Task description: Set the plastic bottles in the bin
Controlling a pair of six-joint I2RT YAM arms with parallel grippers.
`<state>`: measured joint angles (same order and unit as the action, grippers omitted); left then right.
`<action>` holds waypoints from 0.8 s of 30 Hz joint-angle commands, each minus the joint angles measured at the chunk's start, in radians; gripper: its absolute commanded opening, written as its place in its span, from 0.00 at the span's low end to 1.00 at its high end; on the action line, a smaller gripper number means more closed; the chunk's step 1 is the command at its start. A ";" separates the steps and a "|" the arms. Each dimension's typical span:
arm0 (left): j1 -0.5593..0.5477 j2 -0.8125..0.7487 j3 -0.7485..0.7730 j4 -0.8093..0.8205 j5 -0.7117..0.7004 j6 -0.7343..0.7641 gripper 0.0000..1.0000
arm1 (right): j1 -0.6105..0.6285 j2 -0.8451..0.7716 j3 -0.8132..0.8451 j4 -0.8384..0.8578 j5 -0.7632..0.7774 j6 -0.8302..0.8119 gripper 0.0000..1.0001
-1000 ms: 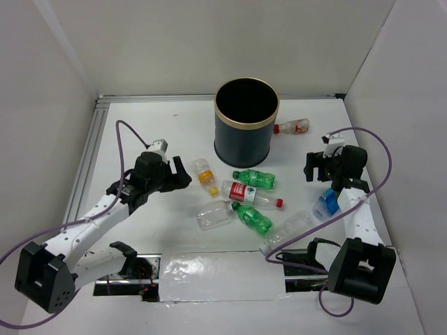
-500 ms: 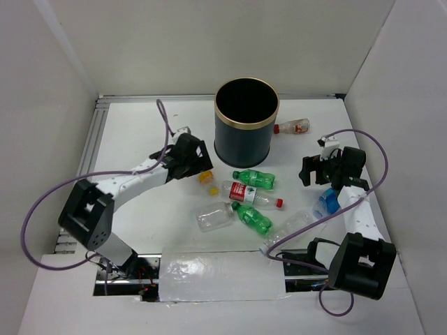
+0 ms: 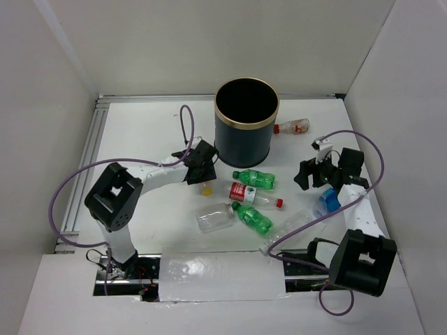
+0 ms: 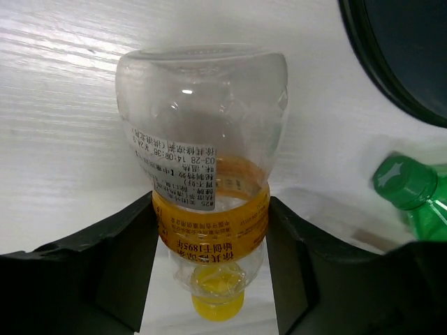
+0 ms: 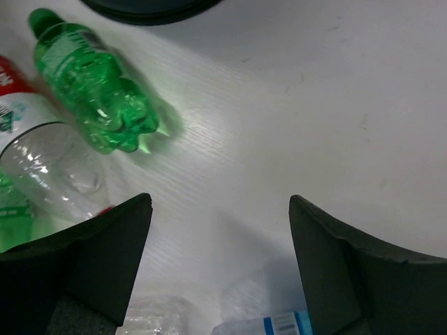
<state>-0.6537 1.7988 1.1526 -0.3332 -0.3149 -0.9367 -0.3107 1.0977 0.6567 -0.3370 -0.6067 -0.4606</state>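
Observation:
The bin point(image 3: 242, 148) stands at the back middle. My left gripper point(image 3: 202, 169) is just left of it, low over a clear bottle with a yellow label point(image 4: 202, 139) lying on the table. Its fingers point(image 4: 133, 265) press the label on both sides, with the yellow cap point(image 3: 206, 188) nearest the wrist. My right gripper point(image 3: 308, 174) hovers open over bare table at the right, nothing between its fingers point(image 5: 112, 244). Plastic bottles lie in front of the bin: a green one point(image 3: 255, 179), a red-labelled clear one point(image 3: 250, 194), and another green one point(image 3: 253, 218).
A clear bottle point(image 3: 214, 216) and another point(image 3: 290, 227) lie near the front. A blue-tinted bottle point(image 3: 327, 201) lies under the right arm. A red-labelled bottle point(image 3: 293, 127) lies beside the bin on the right. White walls enclose the table.
My left arm has moved right and down to the yellow-labelled bottle, and its jaws have closed in on it. My right gripper has drifted slightly left.

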 commanded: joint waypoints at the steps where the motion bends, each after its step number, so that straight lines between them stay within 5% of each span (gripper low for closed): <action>1: -0.030 -0.111 -0.005 0.011 -0.050 0.082 0.09 | -0.005 0.030 0.064 -0.098 -0.221 -0.154 0.85; 5: -0.109 -0.295 0.060 0.011 -0.110 0.254 0.00 | -0.005 0.050 0.089 -0.331 -0.442 -0.509 0.78; 10: -0.162 -0.395 0.312 0.058 -0.130 0.447 0.00 | 0.137 0.060 0.116 -0.395 -0.481 -0.590 0.81; 18: -0.150 -0.076 0.711 0.201 -0.170 0.532 0.07 | 0.317 0.048 0.116 -0.283 -0.409 -0.480 0.85; 22: -0.112 0.156 0.976 0.087 -0.213 0.492 0.30 | 0.387 0.048 0.116 -0.197 -0.314 -0.386 0.85; 24: -0.103 0.204 1.035 0.057 -0.233 0.483 0.58 | 0.429 0.048 0.103 -0.163 -0.259 -0.372 0.83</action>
<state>-0.7780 1.9236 2.1159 -0.1940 -0.4862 -0.4633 0.0753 1.1576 0.7300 -0.5953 -0.9382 -0.8845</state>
